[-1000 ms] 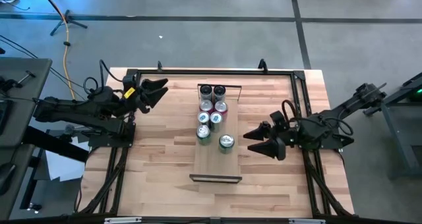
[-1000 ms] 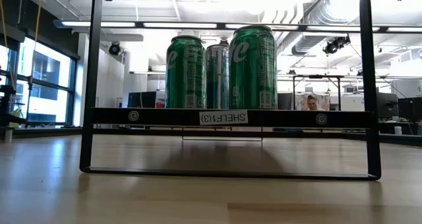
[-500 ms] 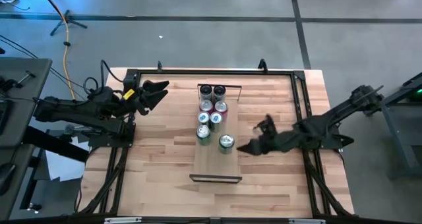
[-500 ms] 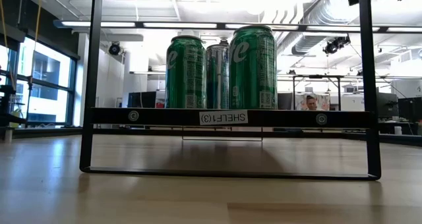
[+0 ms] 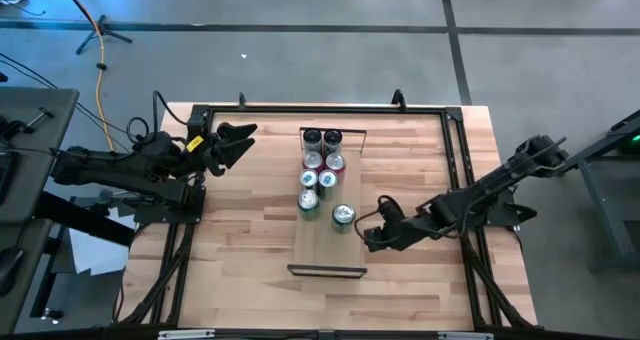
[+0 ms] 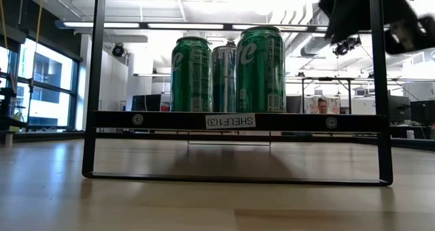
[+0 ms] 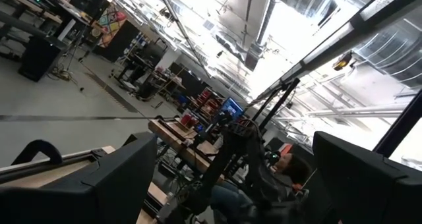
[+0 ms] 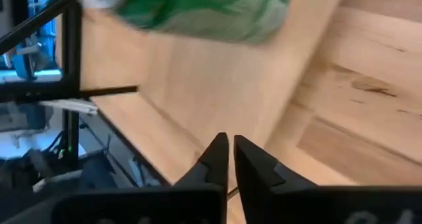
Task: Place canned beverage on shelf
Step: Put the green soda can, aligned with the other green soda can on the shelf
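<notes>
The shelf (image 5: 330, 255) is a long pale board with dark metal end frames, standing mid-table. Several cans stand upright on its far half. The nearest is a green can (image 5: 343, 216), which also shows in the low view (image 6: 262, 68) and the right wrist view (image 8: 198, 6). My right gripper (image 5: 366, 236) is shut and empty, just off the shelf's right edge and a little nearer than that can. In its wrist view (image 8: 231, 151) it points at the board's edge. My left gripper (image 5: 243, 135) waits open at the table's far left, holding nothing (image 7: 231, 184).
A dark frame (image 5: 455, 140) runs along the table's far and side edges. Bare board (image 5: 325, 245) lies on the shelf's near half, and bare tabletop (image 5: 240, 230) on both sides of the shelf. In the low view my right arm (image 6: 353, 13) shows blurred above the shelf's right post.
My right gripper has moved down, staying just off the shelf's right edge near the green can. The cans and the shelf have kept still.
</notes>
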Available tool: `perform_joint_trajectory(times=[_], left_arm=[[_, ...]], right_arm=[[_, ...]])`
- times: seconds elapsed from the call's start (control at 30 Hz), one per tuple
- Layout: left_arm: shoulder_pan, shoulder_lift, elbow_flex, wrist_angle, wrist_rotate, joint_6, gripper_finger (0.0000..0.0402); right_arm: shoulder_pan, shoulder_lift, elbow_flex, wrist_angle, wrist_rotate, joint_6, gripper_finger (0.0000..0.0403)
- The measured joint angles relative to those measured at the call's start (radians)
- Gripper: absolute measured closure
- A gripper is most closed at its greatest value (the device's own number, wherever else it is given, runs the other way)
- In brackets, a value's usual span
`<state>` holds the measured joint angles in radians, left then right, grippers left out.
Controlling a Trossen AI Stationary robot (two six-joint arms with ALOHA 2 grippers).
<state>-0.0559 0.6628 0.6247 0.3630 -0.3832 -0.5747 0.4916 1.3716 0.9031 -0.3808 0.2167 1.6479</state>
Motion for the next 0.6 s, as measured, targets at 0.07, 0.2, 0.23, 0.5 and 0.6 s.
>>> perform_joint_trajectory(times=[0.07, 0.2, 0.23, 0.5, 0.6], left_arm=[[0.000, 0.000, 0.000, 0.000, 0.000, 0.001, 0.0037], [0.000, 0.000, 0.000, 0.000, 0.000, 0.001, 0.0037], [0.000, 0.000, 0.000, 0.000, 0.000, 0.000, 0.0037], [0.000, 0.000, 0.000, 0.000, 0.000, 0.001, 0.0037], [0.000, 0.000, 0.000, 0.000, 0.000, 0.000, 0.0037]], right_arm=[[-0.002, 0.000, -0.053, 0.049, 0.001, 0.024, 0.0398], [0.000, -0.004, -0.222, 0.300, -0.019, 0.114, 0.0400], [0.000, -0.004, -0.259, 0.386, -0.014, 0.137, 0.0401], [0.000, -0.004, -0.327, 0.704, 0.122, 0.161, 0.0402], [-0.013, -0.003, -0.299, 0.680, 0.126, 0.170, 0.0403]])
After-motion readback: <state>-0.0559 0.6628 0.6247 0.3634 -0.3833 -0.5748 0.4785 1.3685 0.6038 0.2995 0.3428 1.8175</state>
